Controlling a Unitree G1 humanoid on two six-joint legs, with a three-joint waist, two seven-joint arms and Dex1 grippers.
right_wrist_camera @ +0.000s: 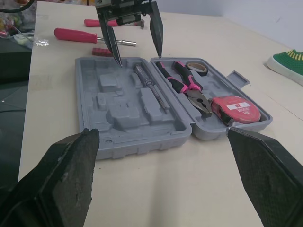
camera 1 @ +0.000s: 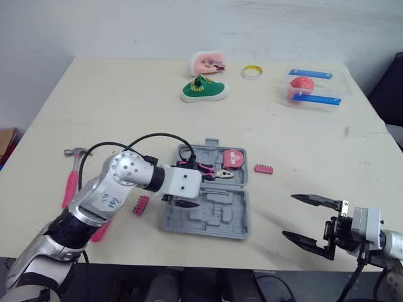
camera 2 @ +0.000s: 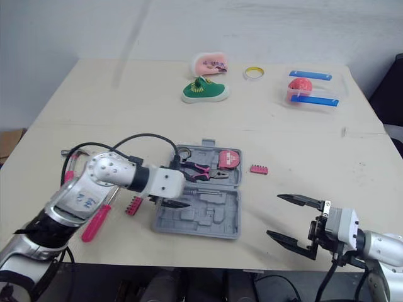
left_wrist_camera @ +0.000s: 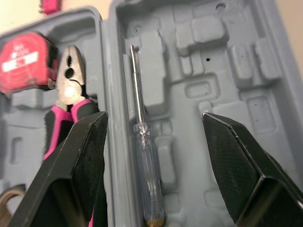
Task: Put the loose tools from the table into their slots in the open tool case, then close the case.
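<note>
The grey tool case (camera 1: 214,217) lies open at the table's front middle. Its far half holds pink-handled pliers (camera 1: 211,171), a red tape measure (camera 1: 234,158) and a black tape roll. A clear-handled screwdriver (left_wrist_camera: 142,142) lies in a slot of the near half. My left gripper (camera 1: 182,200) hovers open over that screwdriver at the case's left end, holding nothing. Loose on the table are a pink-handled hammer (camera 1: 70,185), a pink screwdriver (camera 2: 96,221), a pink bit strip (camera 1: 141,205) left of the case and another bit strip (camera 1: 264,168) to its right. My right gripper (camera 1: 289,216) stands open and empty at the front right.
At the back of the table sit a green shoe (camera 1: 204,90), a pink object (camera 1: 208,61), a yellow tape ring (camera 1: 252,72) and a clear plastic box (camera 1: 312,88) with blue clips and something red inside. The table's front edge runs just below the case.
</note>
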